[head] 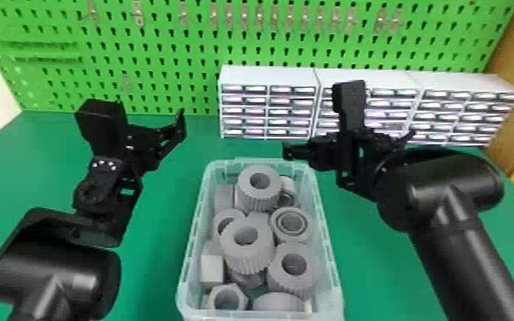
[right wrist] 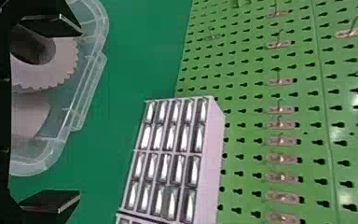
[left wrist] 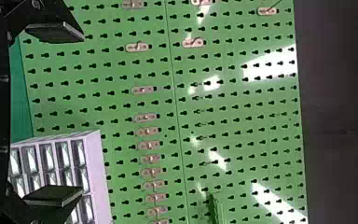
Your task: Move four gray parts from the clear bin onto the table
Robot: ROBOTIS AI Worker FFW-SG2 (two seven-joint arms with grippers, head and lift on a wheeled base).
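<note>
1. Right arm [head: 448, 188], black; its end effector [right wrist: 80, 114] spread wide, empty, near the bin's far end.
2. Left arm [head: 51, 273], black; its end effector [left wrist: 82, 113] also wide, empty, farther from the bin.
3. Clear bin [head: 328, 252], on green tabletop [head: 158, 256], long sides running away from the robot; gray parts [head: 247, 256] inside, piled.
4. Toothed gray part [head: 254, 201], far end, bore up, axis near upright. Lies leftward of, and robotward from, the right end effector, judged the nearer; coming move likely turns on that.
</note>
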